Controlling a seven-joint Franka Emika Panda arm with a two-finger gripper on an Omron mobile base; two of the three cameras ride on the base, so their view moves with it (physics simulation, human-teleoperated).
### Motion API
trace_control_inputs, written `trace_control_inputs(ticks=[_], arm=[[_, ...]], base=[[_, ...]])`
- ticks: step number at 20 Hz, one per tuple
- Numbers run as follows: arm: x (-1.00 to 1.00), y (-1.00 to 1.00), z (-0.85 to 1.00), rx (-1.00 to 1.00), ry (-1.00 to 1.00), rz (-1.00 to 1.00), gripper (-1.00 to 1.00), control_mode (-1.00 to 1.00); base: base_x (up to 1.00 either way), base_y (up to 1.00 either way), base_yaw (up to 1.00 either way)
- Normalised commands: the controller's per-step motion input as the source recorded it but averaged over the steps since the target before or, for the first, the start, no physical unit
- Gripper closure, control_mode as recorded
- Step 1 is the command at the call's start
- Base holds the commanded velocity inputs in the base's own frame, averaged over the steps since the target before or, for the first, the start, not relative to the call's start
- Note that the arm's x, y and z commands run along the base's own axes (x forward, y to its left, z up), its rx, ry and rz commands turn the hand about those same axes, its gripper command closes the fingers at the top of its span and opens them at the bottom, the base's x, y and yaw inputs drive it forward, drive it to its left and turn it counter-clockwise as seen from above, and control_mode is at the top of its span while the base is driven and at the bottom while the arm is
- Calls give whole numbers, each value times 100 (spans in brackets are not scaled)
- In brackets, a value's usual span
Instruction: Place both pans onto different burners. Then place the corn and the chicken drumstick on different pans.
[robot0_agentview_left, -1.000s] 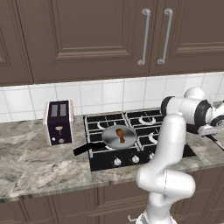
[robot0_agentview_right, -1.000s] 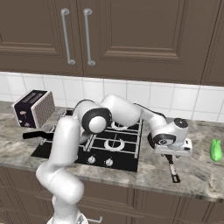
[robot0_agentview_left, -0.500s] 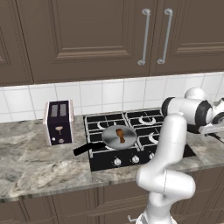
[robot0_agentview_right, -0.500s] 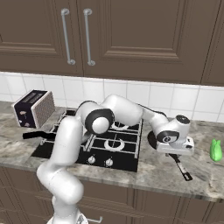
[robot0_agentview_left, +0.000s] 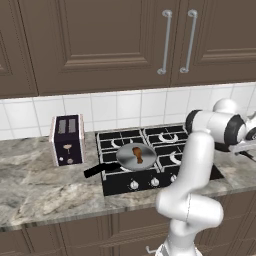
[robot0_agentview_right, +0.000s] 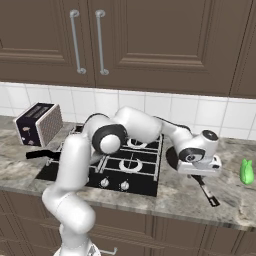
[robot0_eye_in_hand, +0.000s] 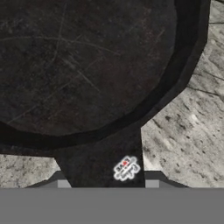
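Note:
The all-dark pan (robot0_eye_in_hand: 83, 65) lies on the stone counter right of the hob. Its black handle (robot0_eye_in_hand: 103, 155) runs between my finger tips, and my gripper (robot0_eye_in_hand: 107, 183) is shut on it. From the right base view, my hand (robot0_agentview_right: 200, 162) hangs low over that pan, and the handle (robot0_agentview_right: 207, 190) sticks out toward the counter's front. The silvery-grey pan (robot0_agentview_left: 136, 156) sits on the front left burner with the chicken drumstick (robot0_agentview_left: 138, 153) inside it. The corn (robot0_agentview_right: 246, 171), a small green thing, lies on the counter at the far right.
A black and white toaster (robot0_agentview_left: 66, 140) stands left of the black hob (robot0_agentview_left: 150, 176). The silvery pan's long handle (robot0_agentview_left: 95, 171) juts out over the counter toward the toaster. Dark cupboards hang above a white tiled wall.
My jaws have closed in on the dark pan's handle. The hand and the handle's free end have shifted slightly to the right.

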Motion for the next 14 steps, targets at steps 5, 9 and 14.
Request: trace_control_inputs(ticks=[5,9,14], arm=[[-32,43,39,0,-6,10,100,-100],[-25,58,17,-3,-2,11,100,-100],[-18,76,1,-3,0,12,100,-100]], base=[[0,0,0],[0,0,0],[0,0,0]])
